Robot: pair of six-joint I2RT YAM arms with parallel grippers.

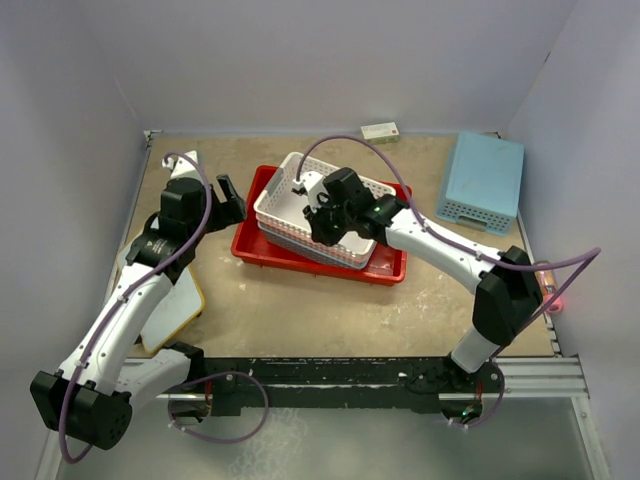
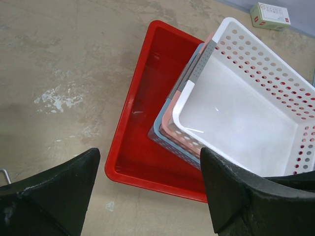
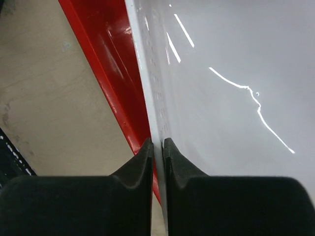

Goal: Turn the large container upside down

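Okay, nearest: a flat white item with a yellow edge (image 1: pixel 172 310) lies on the worktop (image 1: pixel 300 320) under the left arm. Left tool (image 1: pixel 228 200) (image 2: pixel 147 162) is spread wide and holds nothing. It hangs above the worktop just beside the left end of the red tray (image 1: pixel 262 240) (image 2: pixel 140 132) (image 3: pixel 108 54).

The red tray, the large container, sits mid-worktop, open side up, slightly skewed. Its left part is bare. The rest carries a nested stack: white perforated basket (image 1: pixel 285 195) (image 2: pixel 246 54) (image 3: pixel 221 49) on top, pink basket (image 2: pixel 170 132) inside a grey-blue basket (image 2: pixel 156 133) below.

Right tool (image 1: pixel 325 215) (image 3: pixel 157 145) is pinched narrow on the white perforated basket's near wall, one finger inside and one outside, the wall thin between the pads. The right wrist view shows the tray rim running just beside that wall.

Further back right, a light-blue perforated basket (image 1: pixel 483 180) lies bottom up, well apart from the tray. A small box (image 1: pixel 380 131) (image 2: pixel 269 14) sits by the far wall.
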